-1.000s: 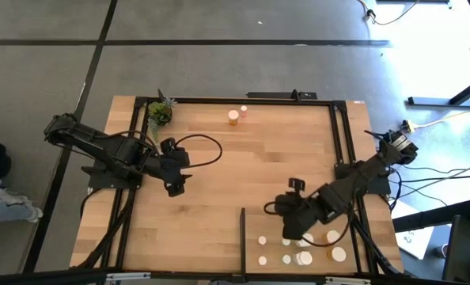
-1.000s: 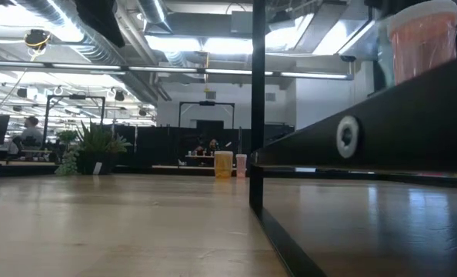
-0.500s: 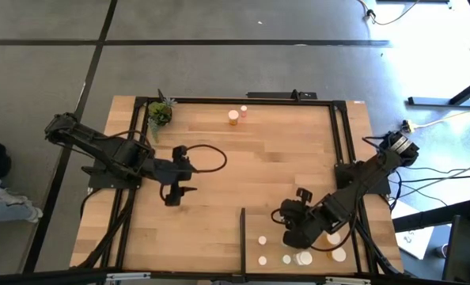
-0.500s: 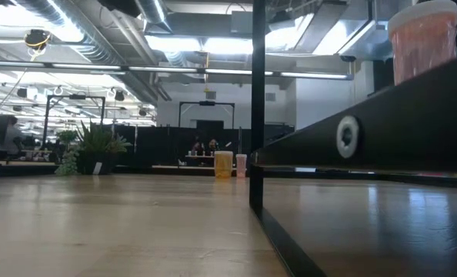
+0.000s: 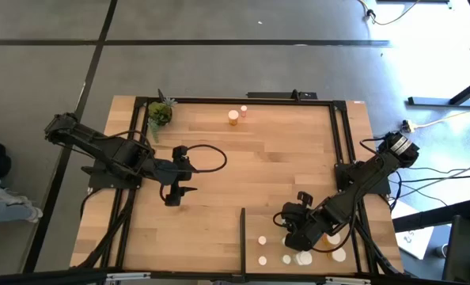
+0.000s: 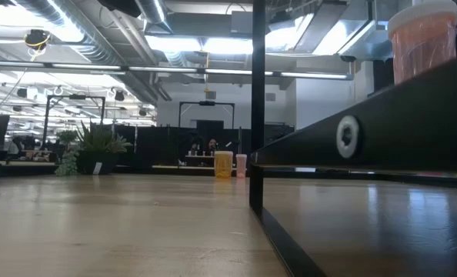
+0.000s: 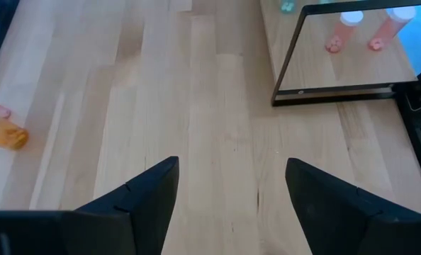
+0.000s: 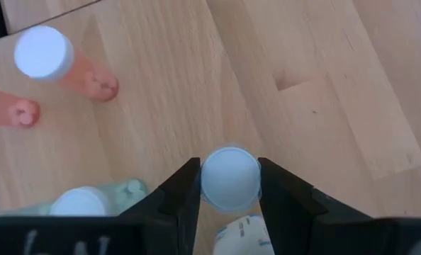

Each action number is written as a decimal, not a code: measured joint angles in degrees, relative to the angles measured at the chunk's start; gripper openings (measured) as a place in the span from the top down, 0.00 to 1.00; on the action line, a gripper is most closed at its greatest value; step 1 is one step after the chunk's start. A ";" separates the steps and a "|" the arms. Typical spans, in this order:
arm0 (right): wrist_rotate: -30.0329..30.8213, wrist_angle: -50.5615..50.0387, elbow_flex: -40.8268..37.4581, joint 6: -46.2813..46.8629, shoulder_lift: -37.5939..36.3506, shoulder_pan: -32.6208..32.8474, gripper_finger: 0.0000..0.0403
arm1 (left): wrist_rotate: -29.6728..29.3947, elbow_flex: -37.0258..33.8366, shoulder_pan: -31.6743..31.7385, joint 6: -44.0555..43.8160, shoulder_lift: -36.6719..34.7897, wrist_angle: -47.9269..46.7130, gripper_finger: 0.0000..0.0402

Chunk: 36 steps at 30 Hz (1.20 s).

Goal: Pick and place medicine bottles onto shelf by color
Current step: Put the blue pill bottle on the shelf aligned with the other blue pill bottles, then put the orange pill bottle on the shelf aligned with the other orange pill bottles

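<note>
my right tool (image 8: 228, 185) is down over the shelf (image 5: 273, 228) at the desk's near right corner, fingers closed against a white-capped bottle (image 8: 229, 178) among the other bottles (image 5: 262, 240). my left tool (image 7: 230, 180) hangs empty with fingers spread above the bare desk (image 5: 219, 178).

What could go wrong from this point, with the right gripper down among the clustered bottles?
The right gripper is shut on a white-capped bottle, with a pale greenish bottle and another white bottle close beside its fingers; lifting or swinging may knock them over. The grip appears to sit near the cap, so the bottle might slip or tilt. The left gripper hangs open over bare wood, posing little risk.
</note>
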 joint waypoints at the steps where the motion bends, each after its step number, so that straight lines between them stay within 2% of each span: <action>1: -0.04 0.08 -0.18 -0.15 0.00 -0.02 0.68 | -0.02 0.00 0.00 0.00 0.00 0.00 0.37; 15: 0.25 1.10 -1.34 -0.88 -0.13 -0.02 0.67 | -0.02 -0.01 0.00 -0.02 0.00 0.00 0.37; 27: -3.57 4.37 -1.60 -3.33 0.15 -0.07 0.52 | -0.02 0.00 0.00 -0.02 0.00 0.00 0.37; 36: -3.39 4.37 -1.58 -3.57 0.13 -0.07 0.51 | -0.02 -0.01 0.01 -0.06 0.00 0.00 0.37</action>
